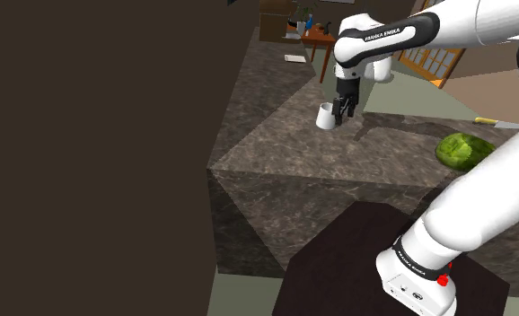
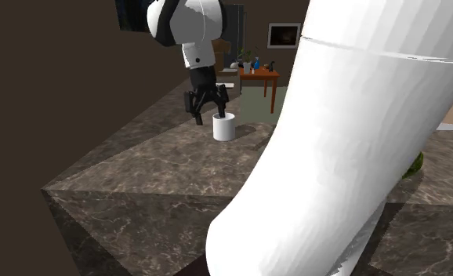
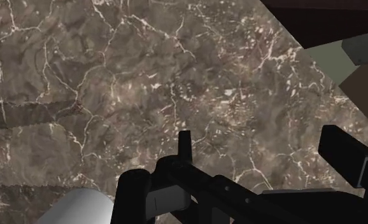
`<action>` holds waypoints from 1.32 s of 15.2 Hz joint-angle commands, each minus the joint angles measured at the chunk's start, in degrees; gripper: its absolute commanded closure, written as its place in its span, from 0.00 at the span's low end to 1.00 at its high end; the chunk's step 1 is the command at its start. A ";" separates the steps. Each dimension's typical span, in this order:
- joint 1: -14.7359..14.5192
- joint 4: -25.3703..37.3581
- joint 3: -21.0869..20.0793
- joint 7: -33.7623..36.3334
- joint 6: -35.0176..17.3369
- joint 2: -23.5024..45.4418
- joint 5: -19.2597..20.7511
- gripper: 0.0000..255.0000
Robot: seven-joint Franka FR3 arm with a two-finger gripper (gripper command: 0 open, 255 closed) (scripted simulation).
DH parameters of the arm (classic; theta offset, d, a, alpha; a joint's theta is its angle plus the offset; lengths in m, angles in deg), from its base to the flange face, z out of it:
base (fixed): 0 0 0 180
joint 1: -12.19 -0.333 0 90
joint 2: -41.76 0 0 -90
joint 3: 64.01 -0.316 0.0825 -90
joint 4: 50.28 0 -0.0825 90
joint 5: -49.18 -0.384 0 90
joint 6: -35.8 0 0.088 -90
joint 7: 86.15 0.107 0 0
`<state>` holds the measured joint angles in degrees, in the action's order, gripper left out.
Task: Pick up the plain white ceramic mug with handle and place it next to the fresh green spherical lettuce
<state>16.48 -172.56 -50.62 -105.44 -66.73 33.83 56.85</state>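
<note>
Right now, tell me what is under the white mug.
The mug stands on the dark veined countertop. The patch beneath its base is covered and cannot be seen.

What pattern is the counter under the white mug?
It's a dark brown countertop laced with thin white veins; the wrist view shows it best.

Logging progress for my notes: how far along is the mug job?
Done: black pincer hovers at the plain white mug. In hand: nothing gripped, pincer open, mug standing on the brown marbled counter. Left: grasp, lift, carry it beside the round green lettuce.
</note>
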 commanded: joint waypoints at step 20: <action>9.11 43.37 2.48 -14.79 -1.07 41.78 -9.19 0.00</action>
<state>25.51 -128.55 -48.14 -120.10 -67.05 75.55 47.69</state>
